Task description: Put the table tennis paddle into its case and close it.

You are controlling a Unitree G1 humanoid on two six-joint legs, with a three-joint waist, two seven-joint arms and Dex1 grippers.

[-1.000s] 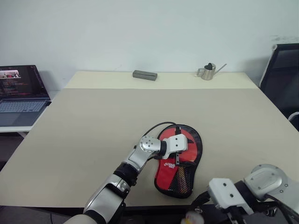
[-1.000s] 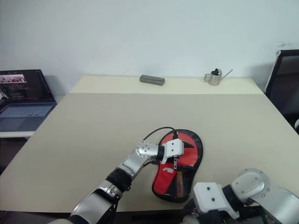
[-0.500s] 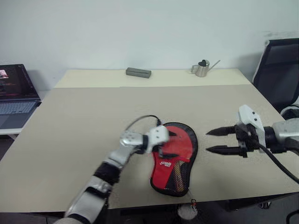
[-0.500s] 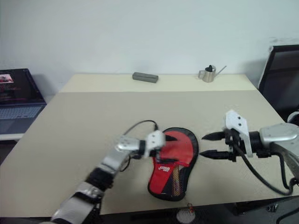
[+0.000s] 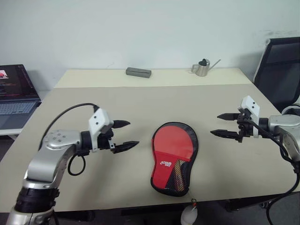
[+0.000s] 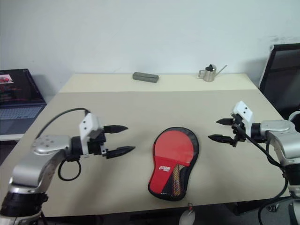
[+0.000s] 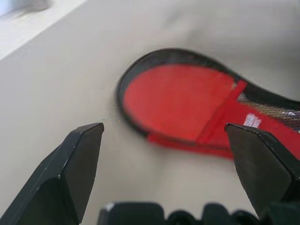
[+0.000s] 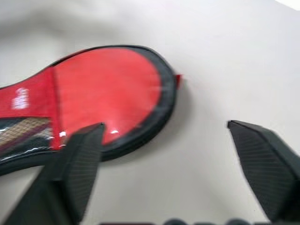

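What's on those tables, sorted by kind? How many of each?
Paddle case: 1
Grey box: 1
Small metal watering can: 1
Laptop, on the side table: 1
Total: 4

The left gripper (image 5: 123, 135) hangs above the table on a bent, raised arm, its 2 black fingers spread wide and pointing inward toward the right arm, slightly downward. The right gripper (image 5: 224, 124) mirrors it from the other side, its arm reaching in from the right edge, its 2 fingers likewise parted wide and aimed inward toward the left. Both are empty, well apart from each other, touching nothing.
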